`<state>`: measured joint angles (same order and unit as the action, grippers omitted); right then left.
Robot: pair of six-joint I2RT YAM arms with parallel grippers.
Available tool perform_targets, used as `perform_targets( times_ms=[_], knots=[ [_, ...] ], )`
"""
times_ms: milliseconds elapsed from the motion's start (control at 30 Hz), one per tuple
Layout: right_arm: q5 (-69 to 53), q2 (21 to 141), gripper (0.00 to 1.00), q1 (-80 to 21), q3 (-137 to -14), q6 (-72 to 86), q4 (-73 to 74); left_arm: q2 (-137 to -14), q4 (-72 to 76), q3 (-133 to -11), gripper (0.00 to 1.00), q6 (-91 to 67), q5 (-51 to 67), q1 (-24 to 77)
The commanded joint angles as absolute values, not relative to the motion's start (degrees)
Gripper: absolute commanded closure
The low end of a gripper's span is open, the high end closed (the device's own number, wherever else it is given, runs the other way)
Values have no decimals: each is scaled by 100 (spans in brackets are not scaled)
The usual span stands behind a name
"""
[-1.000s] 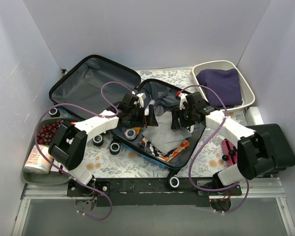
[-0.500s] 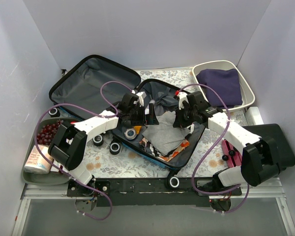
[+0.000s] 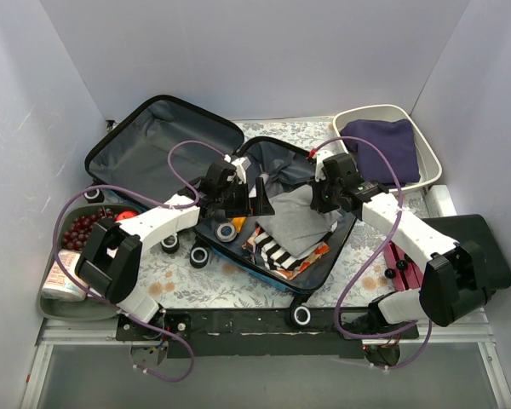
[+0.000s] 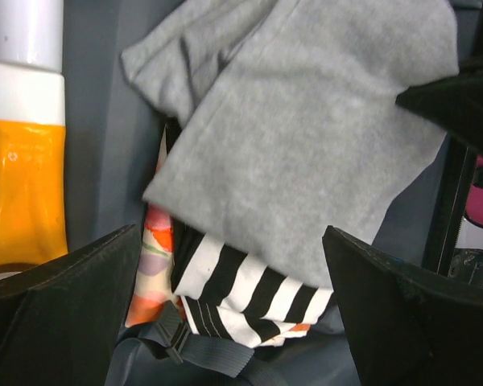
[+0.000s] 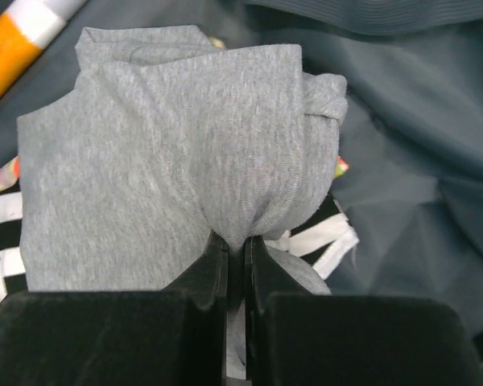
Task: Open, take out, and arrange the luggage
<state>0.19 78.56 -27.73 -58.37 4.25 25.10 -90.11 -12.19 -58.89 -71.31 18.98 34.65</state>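
The luggage lies open on the table, with its lid (image 3: pixel 157 145) flat at the back left and its base (image 3: pixel 264 271) in the middle. A grey cloth (image 3: pixel 296 220) (image 4: pixel 306 145) (image 5: pixel 161 153) is raised over the base, bunched at one end. My right gripper (image 3: pixel 322 200) (image 5: pixel 240 241) is shut on that bunch. Under it lie a black-and-white striped cloth (image 3: pixel 277 251) (image 4: pixel 241 281) and an orange floral cloth (image 4: pixel 149 265). My left gripper (image 3: pixel 257 198) (image 4: pixel 232 241) hangs open above the striped cloth, holding nothing. An orange-and-white bottle (image 4: pixel 24 161) lies by the base's left wall.
A white tub (image 3: pixel 427 162) at the back right holds a purple cloth (image 3: pixel 379 149). A black case (image 3: pixel 477 247) and a pink item (image 3: pixel 398 264) sit on the right. A green tray (image 3: pixel 60 305) on the left holds red beads (image 3: pixel 83 228). A strap buckle (image 4: pixel 177 342) lies in the base.
My right gripper has shut on the grey cloth and drawn it up and back to the right, uncovering the striped cloth. The left gripper stays open and has barely shifted.
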Motion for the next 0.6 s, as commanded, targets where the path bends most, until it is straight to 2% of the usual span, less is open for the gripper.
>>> perform_targets(
  times_ms=[0, 400, 500, 533, 567],
  knots=[
    [1027, 7708, 99, -2672, -6064, 781, 2241, -8701, -1257, -5678, 2, -7233, 2048, 3463],
    [984, 8130, 99, -2206, -5977, 633, 1881, -9281, -1099, -5985, 2, -7435, 2443, 3463],
    [1160, 8253, 81, -2206, -5977, 563, 2056, -9325, -1090, -6020, 2, -7444, 2400, 3463],
    [1212, 8296, 67, -2206, -6011, 536, 2144, -9308, -1090, -6021, 2, -7444, 2356, 3463],
    [1300, 8314, 60, -2206, -6099, 458, 2240, -9282, -1099, -6012, 2, -7453, 2347, 3463]
  ],
)
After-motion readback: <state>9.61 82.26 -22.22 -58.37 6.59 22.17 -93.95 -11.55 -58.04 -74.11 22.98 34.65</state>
